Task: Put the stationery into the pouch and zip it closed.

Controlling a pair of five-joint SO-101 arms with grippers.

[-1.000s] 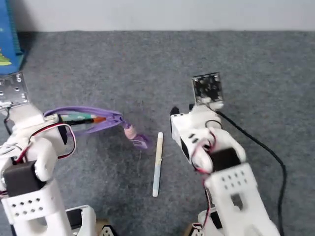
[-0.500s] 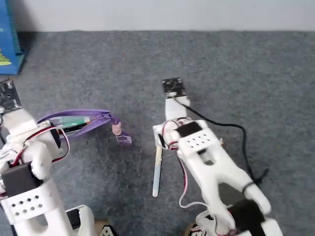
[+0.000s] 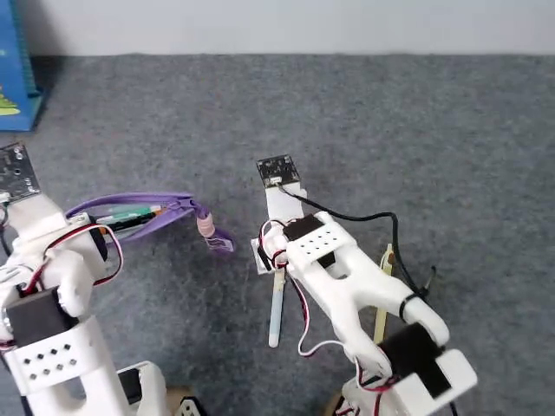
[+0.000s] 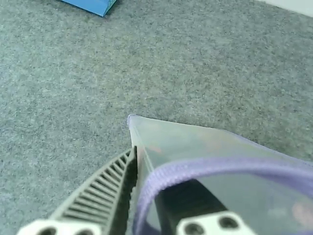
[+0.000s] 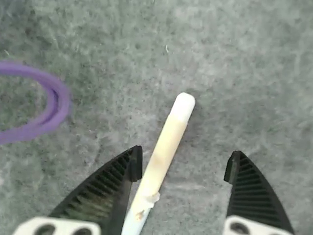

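- Grey carpet (image 3: 434, 130) covers our table, with a blue box (image 3: 13, 78) at its far left edge.
- Our left gripper (image 4: 156, 171) is clamped on the rim of the clear purple-edged pouch (image 3: 143, 212), which has a green-and-orange pen (image 3: 134, 212) inside.
- Its purple zip strap (image 3: 217, 243) droops towards the long cream pen (image 3: 277, 308) lying on the carpet.
- Our right gripper (image 5: 185, 155) hangs over that pen's end, jaws wide apart, one on either side.
- We see a pale yellow stick (image 3: 382, 299) just right of the right arm, partly hidden by it.

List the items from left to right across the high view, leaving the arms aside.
blue box → purple pouch → zip pull → pale pen → yellowish stick
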